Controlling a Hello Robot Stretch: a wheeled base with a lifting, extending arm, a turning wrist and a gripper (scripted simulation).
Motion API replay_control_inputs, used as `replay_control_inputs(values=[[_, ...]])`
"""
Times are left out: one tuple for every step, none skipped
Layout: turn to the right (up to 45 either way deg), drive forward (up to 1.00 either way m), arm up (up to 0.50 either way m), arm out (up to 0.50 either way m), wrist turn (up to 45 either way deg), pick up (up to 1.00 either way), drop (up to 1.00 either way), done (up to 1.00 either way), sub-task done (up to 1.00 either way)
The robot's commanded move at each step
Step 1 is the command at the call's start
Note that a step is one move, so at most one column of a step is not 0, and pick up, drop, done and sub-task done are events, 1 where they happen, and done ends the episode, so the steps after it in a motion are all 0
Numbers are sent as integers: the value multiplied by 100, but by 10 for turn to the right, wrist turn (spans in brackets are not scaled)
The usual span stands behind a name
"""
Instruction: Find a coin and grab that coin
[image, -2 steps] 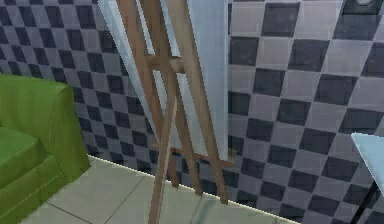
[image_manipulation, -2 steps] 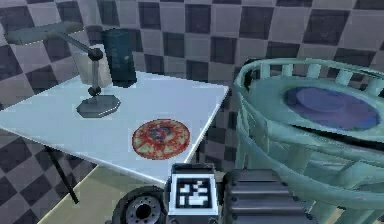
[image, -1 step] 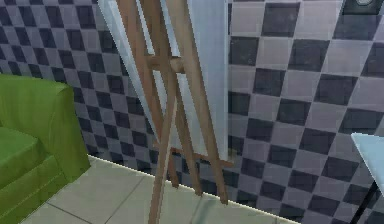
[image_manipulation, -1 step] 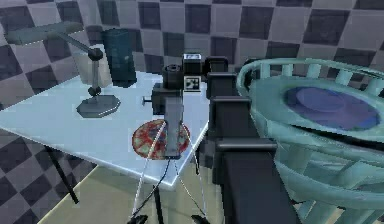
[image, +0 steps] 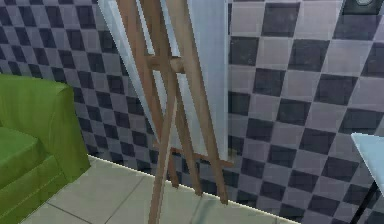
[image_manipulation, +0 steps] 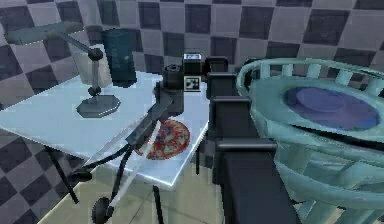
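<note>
In the arm side view a pale blue table (image_manipulation: 60, 125) stands out from the checkered wall. A round, flat, reddish patterned disc (image_manipulation: 167, 141) lies near its front right corner. The dark arm bar (image_manipulation: 235, 150) rises from the bottom edge to two white marked squares (image_manipulation: 190, 78). Left of them the gripper (image_manipulation: 140, 128) reaches down-left over the tabletop, close to the disc. I cannot tell whether it holds anything or whether it touches the disc.
On the table stand a grey desk lamp (image_manipulation: 95, 95) and a dark upright box (image_manipulation: 120, 55). A teal round chair (image_manipulation: 310, 110) with a purple cushion sits to the right. In the forward view are a wooden easel (image: 165, 100), a green sofa (image: 30, 135) and a table corner (image: 370, 150).
</note>
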Motion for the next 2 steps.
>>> replay_control_inputs(values=[[0,0,0,0,450,0,0,0,0],[0,0,0,0,450,0,0,0,0]])
